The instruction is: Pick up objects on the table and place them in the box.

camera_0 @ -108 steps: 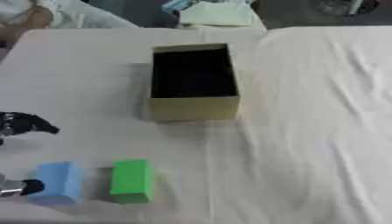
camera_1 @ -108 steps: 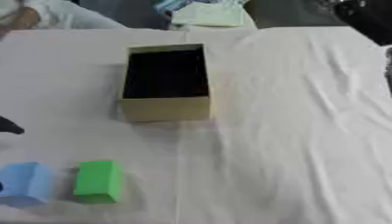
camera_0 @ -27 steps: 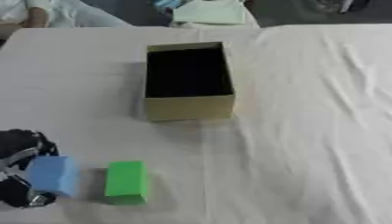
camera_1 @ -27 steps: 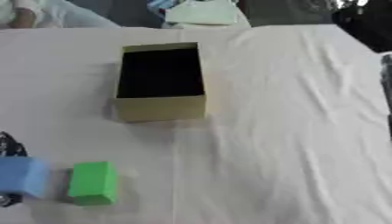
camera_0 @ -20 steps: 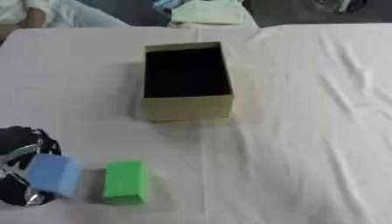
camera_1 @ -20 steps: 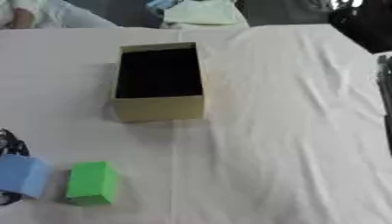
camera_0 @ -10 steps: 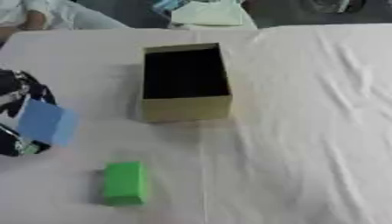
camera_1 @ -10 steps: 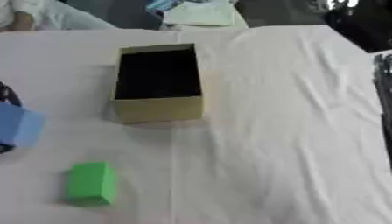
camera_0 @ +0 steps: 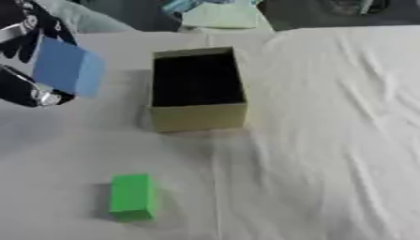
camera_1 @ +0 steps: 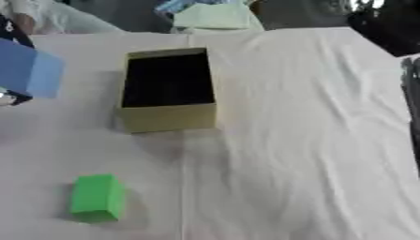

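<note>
My left hand (camera_0: 23, 56) is up in the air at the upper left, shut on a light blue block (camera_0: 67, 67), well above the white cloth and left of the box. The open tan cardboard box (camera_0: 198, 89) stands at the table's middle, its dark inside showing nothing. A green block (camera_0: 132, 196) lies on the cloth near the front left, apart from everything. My right hand shows at the right edge of the right eye view.
A white wrinkled cloth (camera_0: 328, 140) covers the table. Pale green folded items (camera_0: 217, 14) lie at the far edge behind the box. A dark object (camera_1: 390, 28) sits at the upper right corner in the right eye view.
My left hand closed on the blue block beside the green one and lifted it up and toward the far left. The green block and box stayed put.
</note>
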{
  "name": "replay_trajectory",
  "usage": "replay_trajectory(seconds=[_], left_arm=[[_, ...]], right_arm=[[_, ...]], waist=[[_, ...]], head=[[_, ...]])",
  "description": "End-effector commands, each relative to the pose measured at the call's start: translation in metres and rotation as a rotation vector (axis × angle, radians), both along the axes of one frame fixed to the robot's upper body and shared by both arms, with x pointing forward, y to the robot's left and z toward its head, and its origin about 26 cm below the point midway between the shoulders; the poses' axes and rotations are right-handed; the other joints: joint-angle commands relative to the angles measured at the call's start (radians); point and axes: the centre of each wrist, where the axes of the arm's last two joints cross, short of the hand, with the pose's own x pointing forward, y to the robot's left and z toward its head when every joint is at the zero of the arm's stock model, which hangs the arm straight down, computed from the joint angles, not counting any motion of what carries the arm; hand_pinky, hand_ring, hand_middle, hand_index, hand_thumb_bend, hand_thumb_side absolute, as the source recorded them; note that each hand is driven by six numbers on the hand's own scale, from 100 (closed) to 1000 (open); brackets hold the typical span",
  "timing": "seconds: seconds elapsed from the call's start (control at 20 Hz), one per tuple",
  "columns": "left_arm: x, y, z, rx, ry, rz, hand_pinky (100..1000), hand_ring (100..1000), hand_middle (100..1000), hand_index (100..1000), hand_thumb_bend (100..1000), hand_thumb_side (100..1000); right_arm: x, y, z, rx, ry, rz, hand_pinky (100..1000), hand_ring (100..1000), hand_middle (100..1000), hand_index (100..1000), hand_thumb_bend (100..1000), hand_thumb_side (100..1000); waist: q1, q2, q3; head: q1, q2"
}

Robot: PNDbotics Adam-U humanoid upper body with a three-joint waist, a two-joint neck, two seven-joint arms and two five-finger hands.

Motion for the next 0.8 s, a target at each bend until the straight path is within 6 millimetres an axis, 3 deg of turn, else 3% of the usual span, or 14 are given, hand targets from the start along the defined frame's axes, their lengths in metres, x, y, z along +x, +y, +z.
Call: replay_trajectory(seconds=[0.05,0.1,0.45,0.8], left_arm=[[-0.001,-0.013,0.013,-0.014,-0.089,-0.072,305,330,443,637,205,180],[-0.001,-0.019,0.016,-0.018,-0.111,-0.097,304,329,443,637,232,137],[0.001,-0.059,0.04,-0.034,-0.189,-0.197,311,334,449,644,226,143],[0.028,-0.088,0.061,-0.019,-0.232,-0.191,338,351,457,650,261,150]], right_arm=[[-0.003,0.003,0.009,-0.007,-0.029,0.025,825,732,528,818,100,721],[-0.003,0.003,0.01,-0.007,-0.031,0.028,825,732,528,818,100,723],[-0.003,0.007,0.017,-0.006,-0.053,0.045,825,731,527,819,100,724],[-0.003,0.01,0.021,0.0,-0.07,0.057,824,731,526,819,100,725]], waist=[[0.006,-0.007,-0.009],[0.006,-0.004,-0.013],[0.006,0.023,-0.029],[0.004,0.051,-0.042]], head=[[0.029,0.005],[0.032,0.005],[0.049,0.005],[0.06,0.005]])
